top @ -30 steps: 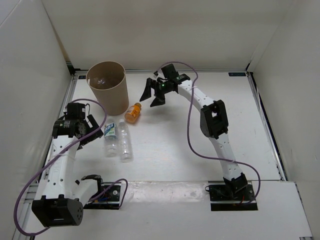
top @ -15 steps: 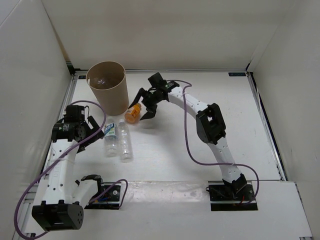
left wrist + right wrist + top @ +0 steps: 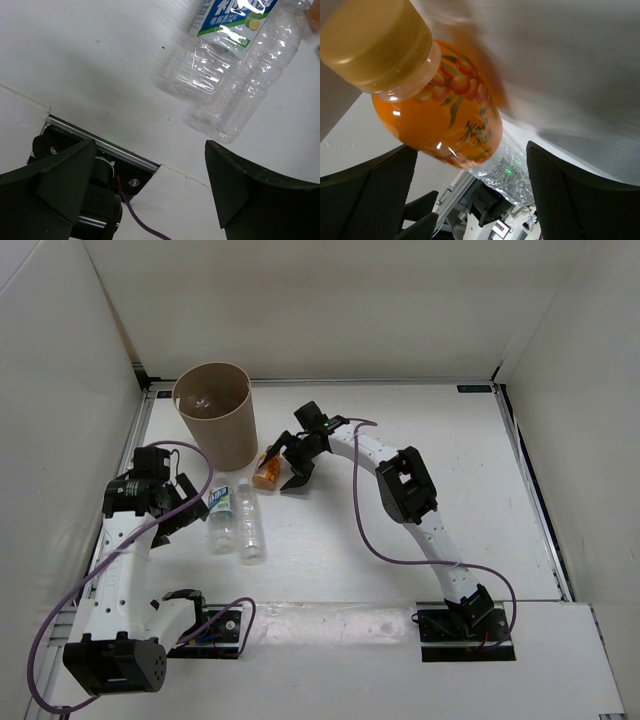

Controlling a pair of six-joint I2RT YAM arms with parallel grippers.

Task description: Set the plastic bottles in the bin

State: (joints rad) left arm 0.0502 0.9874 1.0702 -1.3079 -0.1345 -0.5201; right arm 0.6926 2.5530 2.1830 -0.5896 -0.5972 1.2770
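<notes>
The short orange bottle (image 3: 265,473) lies on the table right below the tan bin (image 3: 212,412). My right gripper (image 3: 283,464) is down at it, open. In the right wrist view the orange bottle (image 3: 437,102) fills the space ahead of the open right gripper (image 3: 470,167), whose fingers (image 3: 367,187) do not press on it. Two clear bottles lie side by side: one with a white-green label (image 3: 221,514) and a plain one (image 3: 250,525). My left gripper (image 3: 183,508) stands open just left of them. The left wrist view shows the labelled bottle (image 3: 220,47) and the plain bottle (image 3: 250,85) beyond the empty left gripper (image 3: 150,192).
White walls close in the table on the left, back and right. The bin stands in the back left corner. The left arm's base and a purple cable (image 3: 145,225) sit at the near edge, by a metal rail (image 3: 100,145).
My right gripper has swung forward and left from beside the bin down to the orange bottle. The left gripper has barely shifted. Both stay open.
</notes>
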